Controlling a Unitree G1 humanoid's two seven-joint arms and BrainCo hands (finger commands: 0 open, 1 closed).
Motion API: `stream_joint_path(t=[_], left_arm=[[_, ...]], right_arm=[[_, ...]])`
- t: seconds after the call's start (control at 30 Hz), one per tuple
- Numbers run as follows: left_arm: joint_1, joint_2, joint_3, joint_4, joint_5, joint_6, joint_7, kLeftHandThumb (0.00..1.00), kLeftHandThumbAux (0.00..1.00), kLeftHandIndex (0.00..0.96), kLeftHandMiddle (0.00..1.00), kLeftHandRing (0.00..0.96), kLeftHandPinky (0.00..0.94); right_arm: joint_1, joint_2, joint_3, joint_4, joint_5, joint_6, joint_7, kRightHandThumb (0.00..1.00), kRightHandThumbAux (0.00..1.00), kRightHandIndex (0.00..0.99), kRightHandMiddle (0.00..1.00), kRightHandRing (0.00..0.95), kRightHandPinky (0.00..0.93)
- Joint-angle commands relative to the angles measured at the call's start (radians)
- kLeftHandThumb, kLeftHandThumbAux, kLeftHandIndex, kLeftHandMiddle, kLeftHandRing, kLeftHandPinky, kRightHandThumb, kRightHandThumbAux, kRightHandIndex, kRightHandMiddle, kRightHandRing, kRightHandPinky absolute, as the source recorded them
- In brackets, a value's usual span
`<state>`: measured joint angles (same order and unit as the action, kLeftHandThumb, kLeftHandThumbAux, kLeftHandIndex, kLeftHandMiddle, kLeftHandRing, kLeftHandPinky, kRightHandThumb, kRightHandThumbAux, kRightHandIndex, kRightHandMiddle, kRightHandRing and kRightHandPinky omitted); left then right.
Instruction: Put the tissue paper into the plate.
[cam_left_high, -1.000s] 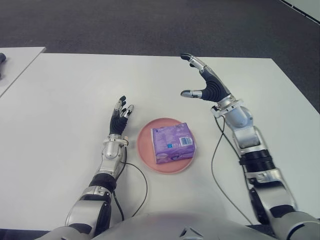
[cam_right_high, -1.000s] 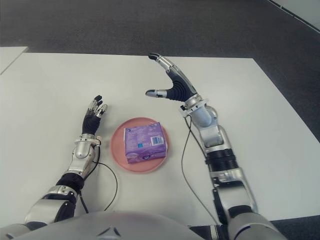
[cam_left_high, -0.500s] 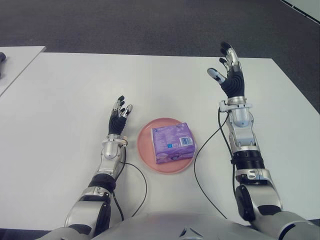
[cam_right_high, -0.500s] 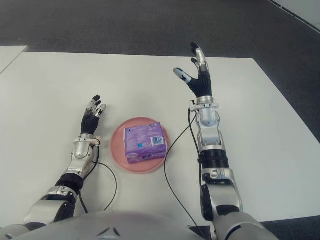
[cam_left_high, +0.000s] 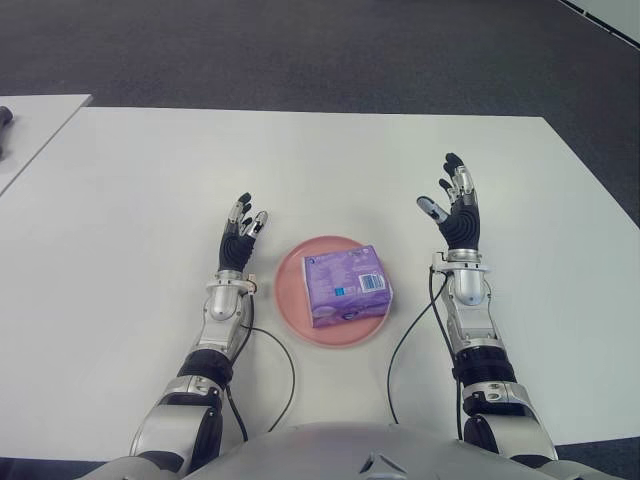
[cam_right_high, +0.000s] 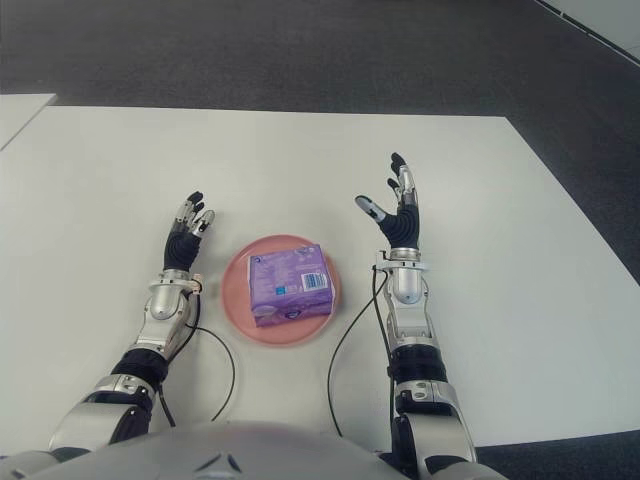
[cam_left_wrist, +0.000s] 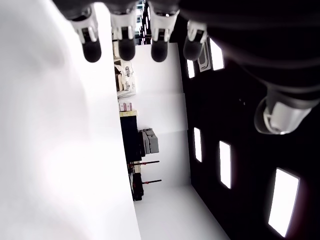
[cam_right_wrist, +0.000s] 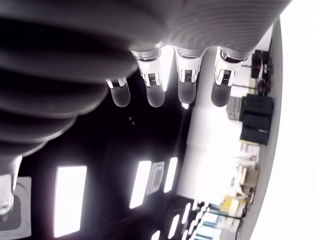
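We see the tissue pack (cam_left_high: 346, 285) lying flat in the pink plate (cam_left_high: 294, 296), just below the middle of the frame; its purple wrapper (with a small blue and white label on the right part) covers most of the plate's centre and reaches toward the right rim. The plate sits on the white surface (cam_left_high: 130, 200), between the two arms.

Our left hand (cam_left_high: 240, 235) shows left of the plate, a little above its upper left edge, fingers stretched out and slightly apart, gripping nothing. Our right hand (cam_left_high: 455, 208) shows right of the plate, higher in the frame, palm facing left, with fingers and thumb spread wide and nothing between them. Neither hand touches the pack or the plate.

A thin black cable (cam_left_high: 277, 352) loops on the surface beside the left forearm, below the plate. Dark carpet (cam_left_high: 300, 50) fills the top of the frame beyond the surface's far edge.
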<state>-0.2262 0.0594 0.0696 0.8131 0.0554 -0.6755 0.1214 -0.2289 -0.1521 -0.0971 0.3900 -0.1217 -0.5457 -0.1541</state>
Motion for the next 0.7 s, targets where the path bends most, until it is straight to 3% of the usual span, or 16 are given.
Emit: stream_joint_path(t=[0.03,0.1,0.3,0.53,0.7], left_arm=[[0.017,0.001,0.004,0.02,-0.003,0.009,-0.005,0.0,0.401,0.0,0.0,0.0,0.0],[0.017,0.002,0.004,0.02,-0.003,0.007,-0.006,0.0,0.399,0.0,0.0,0.0,0.0],[0.021,0.007,-0.003,0.011,0.016,-0.001,0.009,0.0,0.388,0.0,0.0,0.0,0.0],[0.026,0.01,-0.003,-0.004,0.012,0.012,0.005,0.0,0.387,0.0,0.0,0.0,0.0],[0.027,0.01,-0.003,-0.01,0.01,0.007,0.002,0.0,0.391,0.0,0.0,0.0,0.0]], right_arm=[[-0.007,-0.003,-0.002,0.015,-0.029,0.001,-0.028,0.0,0.48,0.0,0.0,0.0,0.0],[-0.008,-0.004,-0.001,0.018,-0.034,0.001,-0.035,0.0,0.476,0.0,0.0,0.0,0.0],[0.131,0.006,0.01,-0.093,-0.096,0.016,-0.078,0.0,0.444,0.0,0.0,0.0,0.0],[0.232,0.033,0.031,-0.244,-0.172,0.095,-0.11,0.0,0.417,0.0,0.0,0.0,0.0],[0.318,0.072,0.065,-0.395,-0.169,0.179,-0.083,0.0,0.41,0.0,0.0,0.0,0.0]])
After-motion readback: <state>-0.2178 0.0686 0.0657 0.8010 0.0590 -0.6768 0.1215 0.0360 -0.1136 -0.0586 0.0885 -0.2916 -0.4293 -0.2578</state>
